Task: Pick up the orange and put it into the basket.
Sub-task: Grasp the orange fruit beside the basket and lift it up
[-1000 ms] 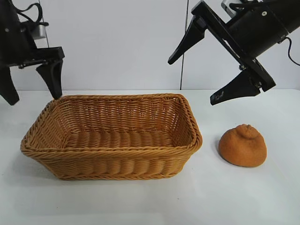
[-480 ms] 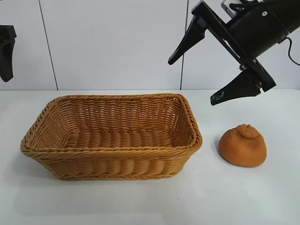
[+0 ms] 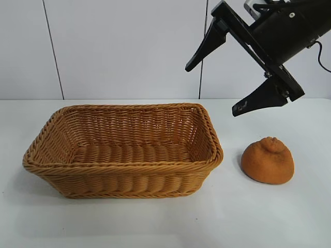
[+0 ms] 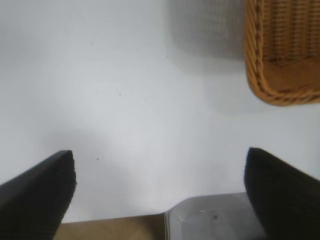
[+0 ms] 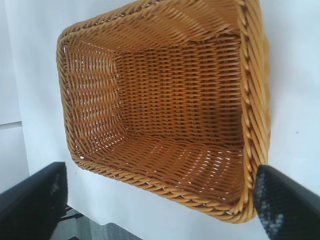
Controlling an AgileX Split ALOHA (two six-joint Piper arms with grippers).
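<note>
My exterior camera looks down at an angle across the table [image 3: 155, 227]. My left wrist camera looks steeply down near the basket [image 4: 282, 50] corner; the right wrist peers into it.

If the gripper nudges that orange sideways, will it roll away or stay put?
The orange looks dome-shaped and sits flat on the table, so it would probably slide or rock rather than roll. Its rough, matte skin should grip fairly well. The puckered knob on top may make a pinch there uneven.

I think I am working in a lab or test room. The table [image 3: 155, 222] is plain white, the wall [image 3: 124, 46] behind is bare white panels, and dark seams run between them.
</note>
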